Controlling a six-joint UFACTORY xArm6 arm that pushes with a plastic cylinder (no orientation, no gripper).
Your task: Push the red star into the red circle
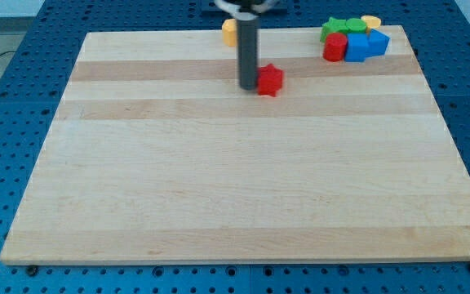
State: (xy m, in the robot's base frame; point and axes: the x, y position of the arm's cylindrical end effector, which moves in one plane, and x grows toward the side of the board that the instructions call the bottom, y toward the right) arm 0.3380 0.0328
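The red star (270, 79) lies on the wooden board (243, 180) near the view's top, a little right of centre. My tip (247, 85) stands right against the star's left side, touching or nearly touching it. The red circle (334, 46) sits at the view's top right, at the left front of a cluster of blocks. It is well to the right of the star and slightly higher in the view.
The cluster at the top right holds two green blocks (343, 28), two blue blocks (357, 46) (378, 41) and a yellow block (370, 20). Another yellow block (229, 31) sits behind the rod, partly hidden. A blue perforated table (23, 90) surrounds the board.
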